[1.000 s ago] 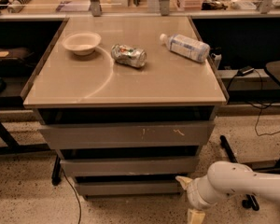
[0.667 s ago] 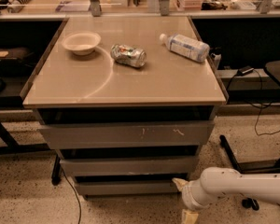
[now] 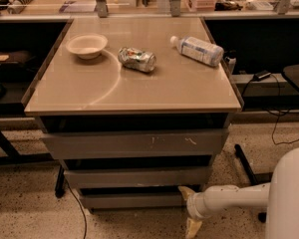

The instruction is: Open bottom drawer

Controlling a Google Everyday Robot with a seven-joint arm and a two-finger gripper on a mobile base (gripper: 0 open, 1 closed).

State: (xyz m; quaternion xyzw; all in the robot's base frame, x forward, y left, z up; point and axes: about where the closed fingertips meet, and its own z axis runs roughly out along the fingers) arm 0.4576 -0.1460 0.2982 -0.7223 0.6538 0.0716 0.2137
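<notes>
The bottom drawer (image 3: 132,200) is the lowest and narrowest of three plain grey fronts under the beige table top; it sits flush with no tray showing. My gripper (image 3: 189,210) is low at the drawer's right end, just above the floor. One pale finger (image 3: 185,192) points up at the drawer's upper right corner, and the other pale finger (image 3: 192,228) hangs down towards the floor. The white arm (image 3: 234,198) reaches in from the lower right.
The middle drawer (image 3: 137,177) and the scratched top drawer (image 3: 134,144) are above. On the table top (image 3: 179,88) lie a white bowl (image 3: 86,46), a crushed can (image 3: 136,59) and a plastic bottle (image 3: 198,50). Cables (image 3: 279,118) trail on the speckled floor at right.
The arm has moved left, bringing the gripper closer to the bottom drawer's right end. The drawers and the things on the table have not moved.
</notes>
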